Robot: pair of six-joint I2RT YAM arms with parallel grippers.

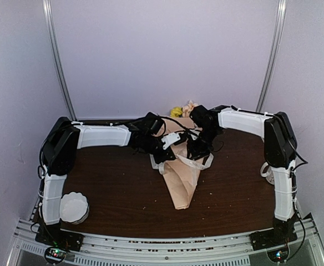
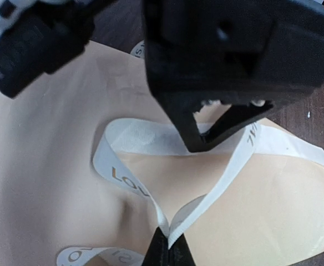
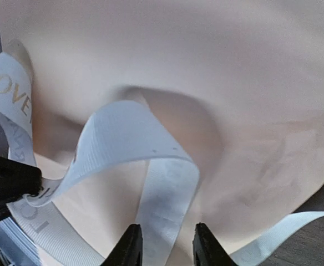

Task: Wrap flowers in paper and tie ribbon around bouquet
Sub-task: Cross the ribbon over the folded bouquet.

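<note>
White bowl [image 1: 74, 207] at 7 o'clock by near table [image 1: 123, 191] edge, table showing either side of bouquet [image 1: 181, 185] tail pointing 6 o'clock, ribbon [image 1: 202, 163] looped across cone, left tool [image 2: 166, 252] pinched on ribbon, right tool [image 3: 167, 246] narrowly parted astride a strand, flowers [image 1: 176, 112] at 12 o'clock.

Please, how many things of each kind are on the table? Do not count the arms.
Bouquet: 1
Ribbon: 1
Bowl: 1
White item at the right edge, half hidden, kind unclear: 1
Total: 4
</note>
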